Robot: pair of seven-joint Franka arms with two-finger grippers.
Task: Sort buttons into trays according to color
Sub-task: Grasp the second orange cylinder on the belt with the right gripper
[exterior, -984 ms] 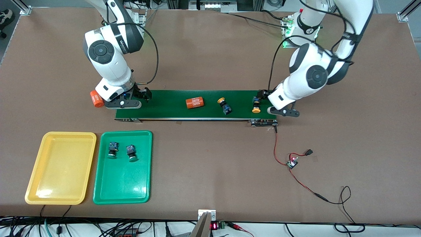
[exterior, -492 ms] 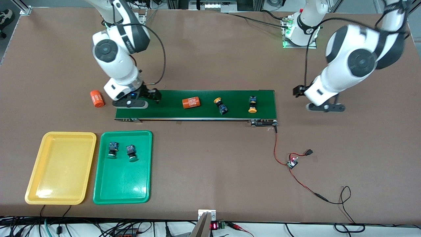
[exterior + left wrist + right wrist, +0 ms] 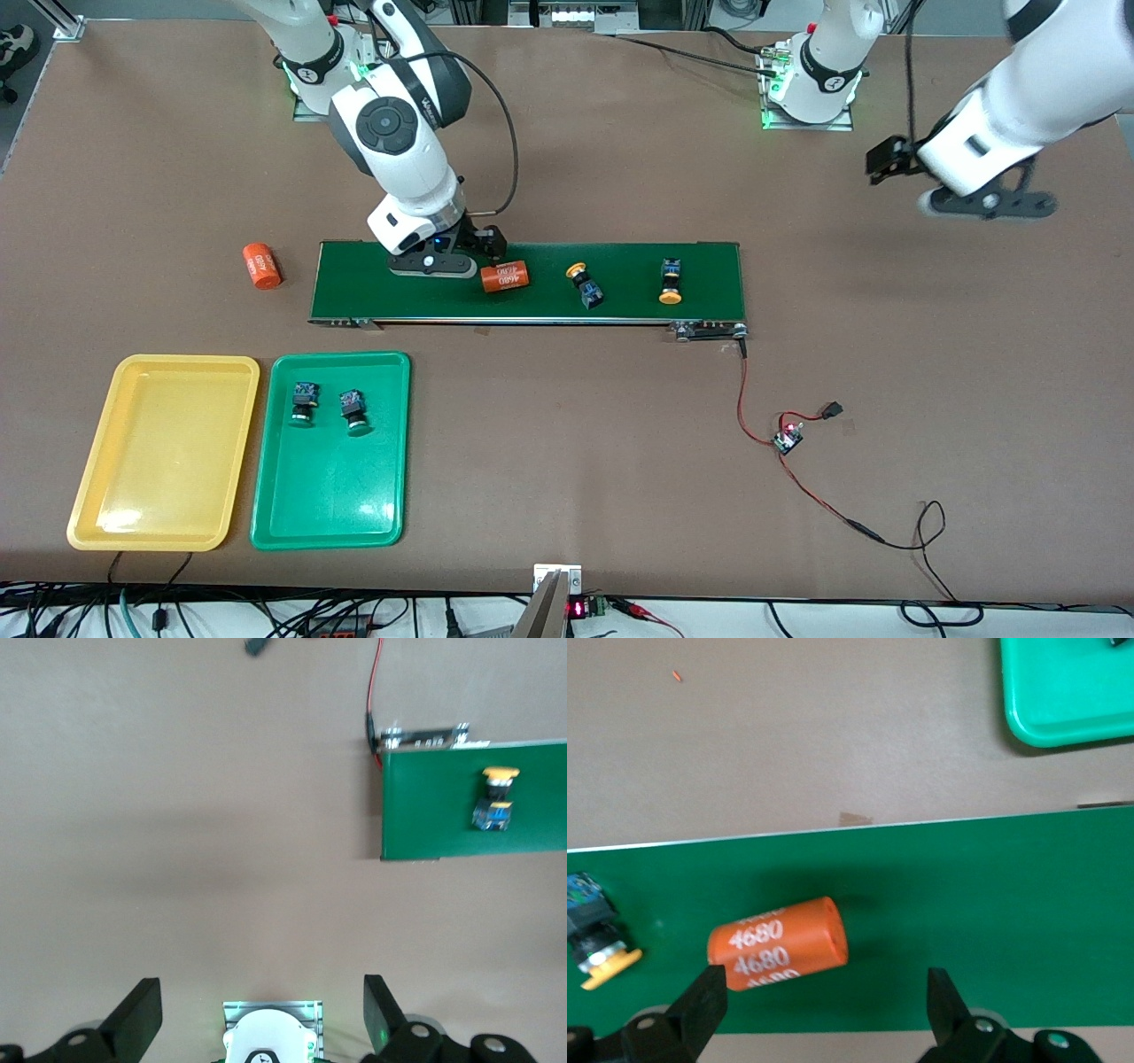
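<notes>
Brown tabletop (image 3: pixel 567 133) fills the scene, with the long dark green conveyor belt (image 3: pixel 620 306) across its middle. Nearer the front camera, toward the right arm's end, lie the yellow tray (image 3: pixel 89 496), bare, and beside it the green tray (image 3: pixel 381 496), holding the two green-capped buttons (image 3: pixel 303 405) (image 3: pixel 353 413).

Both arms are empty-handed. The left gripper (image 3: pixel 983 199) rises open over bare table off the belt's end nearest its base, moving away. The right gripper (image 3: pixel 824 1001) hovers low over the belt with jaws spread, an orange "4680" cylinder (image 3: pixel 778 945) just below them.

On the belt, toward the left arm's end from that cylinder, lie the two yellow-capped buttons (image 3: pixel 583 284) (image 3: pixel 671 281), both on their sides. A second orange cylinder (image 3: pixel 261 266) sits on the table off the belt's other end.

The main risk, as I judge it, is the right gripper closing on the cylinder instead of a button, since it lies below the spread fingers (image 3: pixel 700 1005). A round cylinder could also roll if nudged and knock the nearer button. The small, tipped buttons could slip from a pinch on the rounded cap.
</notes>
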